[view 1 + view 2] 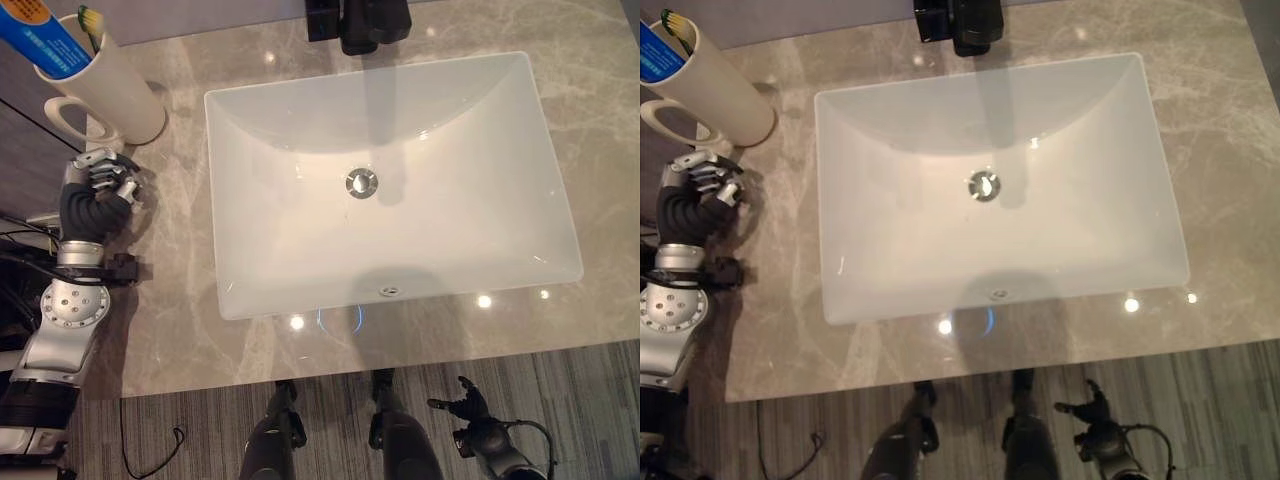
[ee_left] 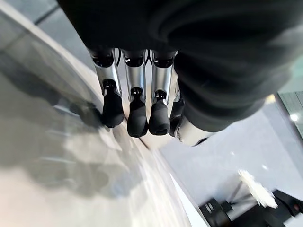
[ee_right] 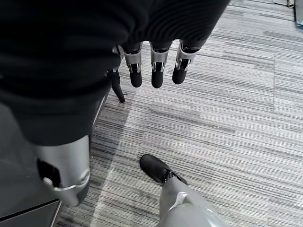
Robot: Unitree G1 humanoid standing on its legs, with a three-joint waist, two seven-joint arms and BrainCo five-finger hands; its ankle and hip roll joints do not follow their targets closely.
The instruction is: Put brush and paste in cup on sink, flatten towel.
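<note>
A white cup (image 1: 108,88) with a handle stands at the counter's far left corner. A blue paste tube (image 1: 38,36) and a brush with a green-yellow head (image 1: 90,20) stick up out of it. My left hand (image 1: 101,177) moves low over the counter just in front of the cup, a little apart from the handle. Its fingers (image 2: 137,111) are curled shut and hold nothing. My right hand (image 1: 470,405) hangs below the counter's front edge over the floor. Its fingers (image 3: 156,71) are loose and empty too.
A white rectangular sink (image 1: 480,120) with a metal drain (image 1: 361,182) takes up the counter's middle. A black faucet (image 1: 370,25) stands behind it. Grey marble counter (image 1: 600,130) runs to the right, and striped carpet (image 3: 227,118) lies below.
</note>
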